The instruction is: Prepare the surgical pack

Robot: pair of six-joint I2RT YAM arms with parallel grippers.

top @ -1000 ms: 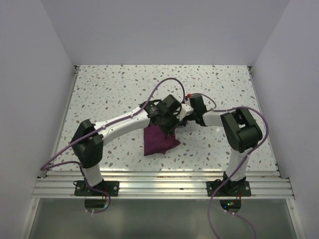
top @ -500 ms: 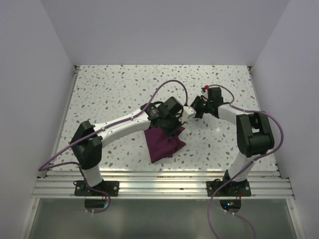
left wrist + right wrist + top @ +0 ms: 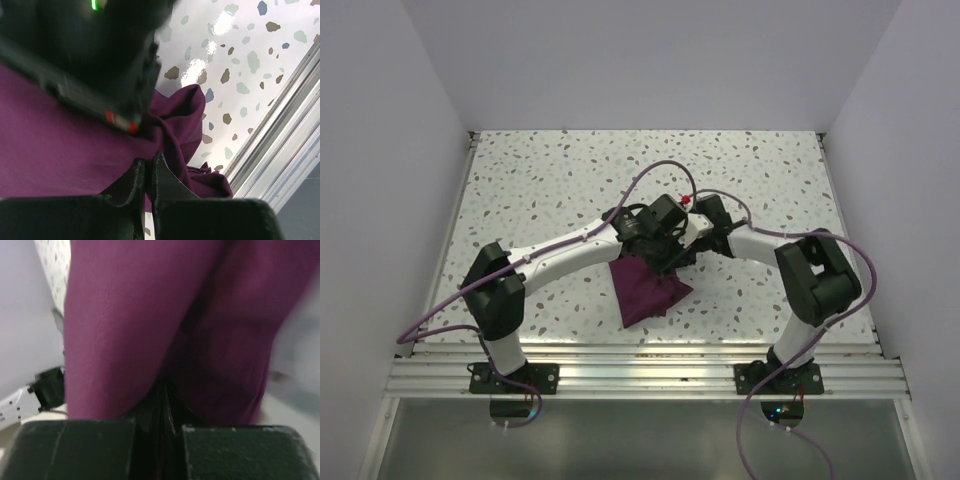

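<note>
The surgical pack is a plum-purple cloth [image 3: 645, 288], bunched and hanging as a crumpled bundle over the speckled table near its middle front. My left gripper [image 3: 665, 258] is shut on a fold of the cloth at its top; the left wrist view shows the fingers [image 3: 148, 162] pinching the purple fabric [image 3: 60, 150]. My right gripper [image 3: 682, 248] meets it from the right and is shut at the cloth's top edge, and the cloth [image 3: 130, 315] fills the right wrist view beyond the closed jaws [image 3: 165, 390]. No metal tray, instruments or gauze show.
A metal rail [image 3: 640, 365] runs along the table's near edge and also shows in the left wrist view [image 3: 280, 145], close to the hanging cloth. White walls close in the table on the left, right and back.
My right gripper swung away to the right half a second ago and has come back to the cloth's top. The cloth hangs slightly further right than a second ago.
</note>
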